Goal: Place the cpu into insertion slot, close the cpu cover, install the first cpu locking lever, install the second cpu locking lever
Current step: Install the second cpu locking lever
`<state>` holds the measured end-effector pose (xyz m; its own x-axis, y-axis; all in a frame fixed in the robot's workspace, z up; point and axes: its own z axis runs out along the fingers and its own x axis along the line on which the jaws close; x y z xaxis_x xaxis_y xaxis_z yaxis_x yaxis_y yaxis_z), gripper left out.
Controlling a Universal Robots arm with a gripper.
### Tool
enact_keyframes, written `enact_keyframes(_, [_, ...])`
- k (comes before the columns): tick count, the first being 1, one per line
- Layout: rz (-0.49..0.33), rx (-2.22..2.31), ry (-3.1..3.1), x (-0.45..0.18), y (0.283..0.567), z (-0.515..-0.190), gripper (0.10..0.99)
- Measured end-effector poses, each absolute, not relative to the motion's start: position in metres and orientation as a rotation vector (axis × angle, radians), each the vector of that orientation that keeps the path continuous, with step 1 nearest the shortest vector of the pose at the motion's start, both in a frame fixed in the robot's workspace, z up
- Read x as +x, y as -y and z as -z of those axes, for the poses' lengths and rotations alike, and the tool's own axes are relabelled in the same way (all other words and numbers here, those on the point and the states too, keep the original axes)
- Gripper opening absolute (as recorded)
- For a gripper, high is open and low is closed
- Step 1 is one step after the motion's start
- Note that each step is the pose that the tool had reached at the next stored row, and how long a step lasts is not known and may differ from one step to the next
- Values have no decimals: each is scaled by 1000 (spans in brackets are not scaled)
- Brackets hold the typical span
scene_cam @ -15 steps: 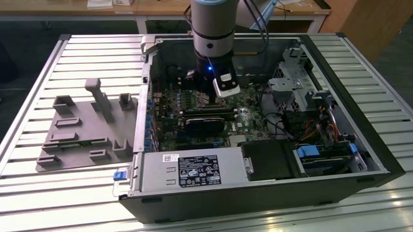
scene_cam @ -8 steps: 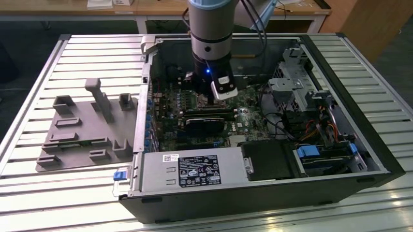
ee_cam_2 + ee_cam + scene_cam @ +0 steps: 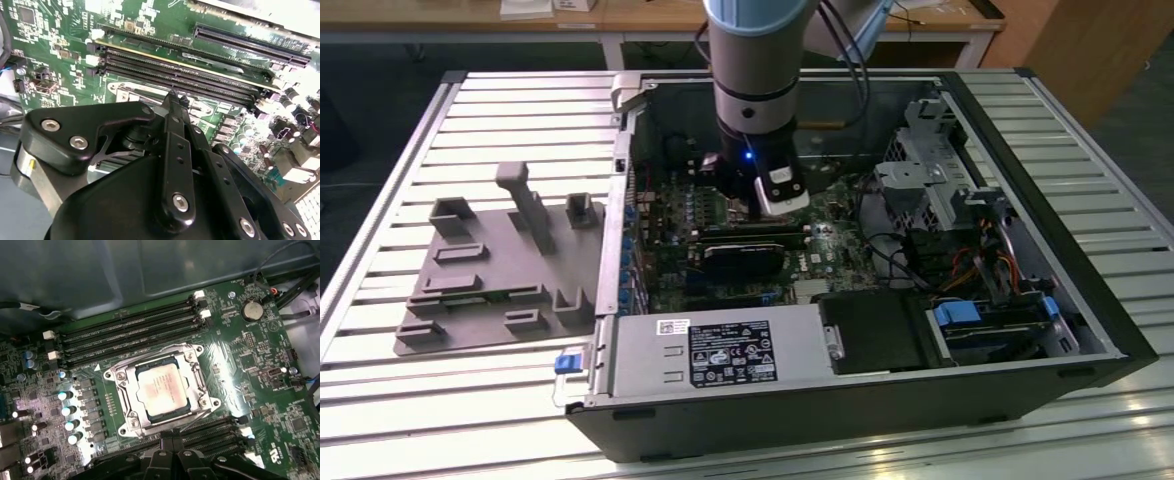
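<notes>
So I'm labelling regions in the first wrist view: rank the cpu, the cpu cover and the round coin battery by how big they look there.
1. cpu cover, the silver frame around the chip.
2. cpu, sitting inside that frame's window.
3. coin battery, clearly the smallest.

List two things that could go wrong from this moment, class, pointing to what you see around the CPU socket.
1. The gripper hovers right at the edge of the cpu cover, which lies over the cpu; a slightly off descent might scrape the frame or chip.
2. Memory slots and upright capacitors crowd the insertion slot; a sideways sweep of the fingers could knock them.
</notes>
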<state>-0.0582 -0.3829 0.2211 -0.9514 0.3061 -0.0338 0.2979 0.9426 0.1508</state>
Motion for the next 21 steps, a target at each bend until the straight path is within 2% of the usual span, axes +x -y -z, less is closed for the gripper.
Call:
enact_keyframes(7, [-296, 466, -3043, -61, 388, -218, 106])
enact_keyframes(21, [-354, 456, -3045, -73, 400, -210, 106])
